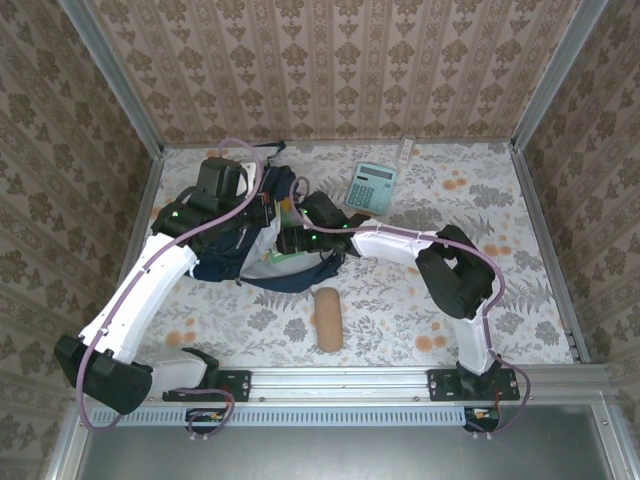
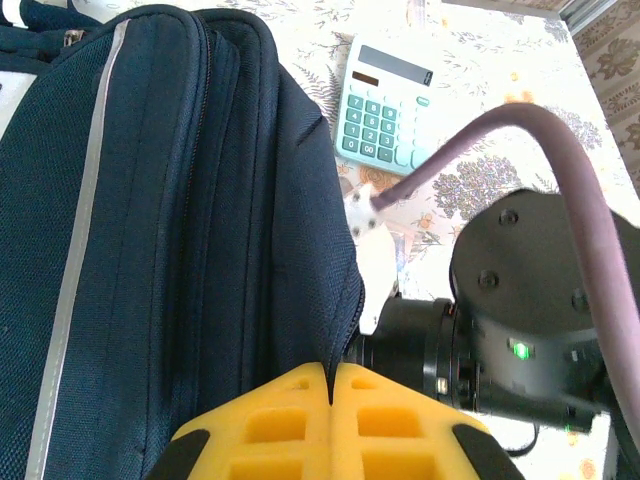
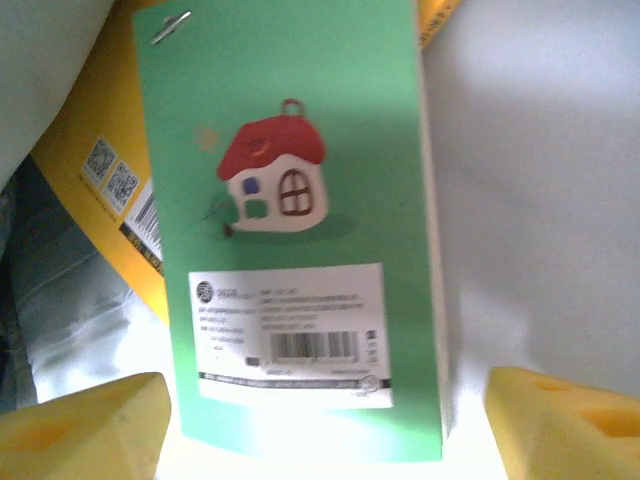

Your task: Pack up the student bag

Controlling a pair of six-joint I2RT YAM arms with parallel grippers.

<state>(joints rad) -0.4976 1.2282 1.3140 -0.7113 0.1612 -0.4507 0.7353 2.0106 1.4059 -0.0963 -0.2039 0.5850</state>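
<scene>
A floral-patterned bench (image 1: pixel 500 300) with wallpapered walls around it carries a large navy-blue fabric student bag (image 1: pixel 222 264) with a pale reflective stripe. The bag lies left of centre on the bench, and two white robot arms reach to it. The left arm (image 1: pixel 150 285) comes in over the bag's left side. Its wrist view shows the left tool (image 2: pixel 330 388) with yellow fingers pressed together on a dark edge of the bag's fabric, pinching it. The right arm (image 1: pixel 400 243) stretches in from the right, trailing a purple cable (image 2: pixel 560 180), with its black wrist at the bag's opening. Against the bag's light grey lining (image 3: pixel 530 200), the right tool (image 3: pixel 330 440) is spread wide. A cork-brown cylinder (image 1: pixel 328 318) lies on the bench nearer the arm bases, apart from the bag. A pale teal desk calculator (image 1: pixel 372 185) lies just beyond the bag on its right. Between the right tool's yellow fingers, with a gap on each side, is the lower end of a flat green card (image 3: pixel 300 130) showing a red-roofed house and a white barcode label. A yellow packet (image 3: pixel 100 190) printed with square codes lies behind the card. A small white stick-like object (image 1: pixel 405 150) lies at the far edge, too small to identify.
</scene>
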